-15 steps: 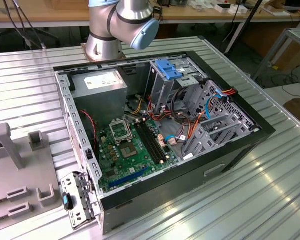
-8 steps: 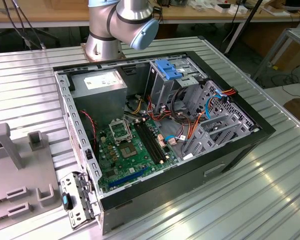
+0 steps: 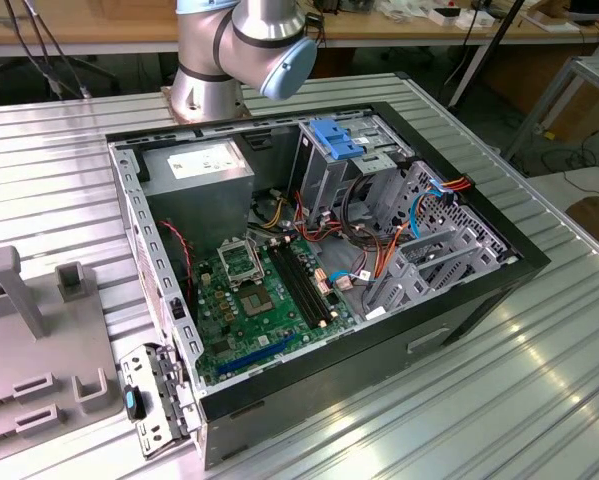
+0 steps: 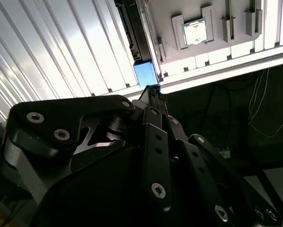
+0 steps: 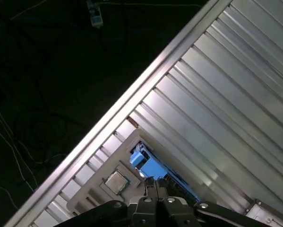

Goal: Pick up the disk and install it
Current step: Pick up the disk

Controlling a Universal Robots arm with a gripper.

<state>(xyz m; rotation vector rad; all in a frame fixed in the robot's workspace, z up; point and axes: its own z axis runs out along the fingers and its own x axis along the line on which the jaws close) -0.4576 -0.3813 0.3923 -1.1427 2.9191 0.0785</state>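
Exterior view: ribbed metal table [image 3: 499,400] carries an open computer case [image 3: 309,378], lid off, motherboard [image 3: 259,300] showing. Arm base [image 3: 244,50] stands at the case's far side. Grey fixture plate [image 3: 49,340] lies on the table at the exterior view's left, just beside the case. Light-blue latch piece [image 3: 337,135] sits atop the drive cage at the case's far end. Both wrist views take in the plate's corner by the table edge. The disk [image 5: 148,166] is there on the plate, blue carrier end toward the gripper [image 5: 155,183], dark body running away behind. Fingertips [image 5: 151,189] are drawn together with nothing between them, contact with the disk unclear. Small silver processor chip [image 4: 195,32] rests in a plate pocket near the disk.
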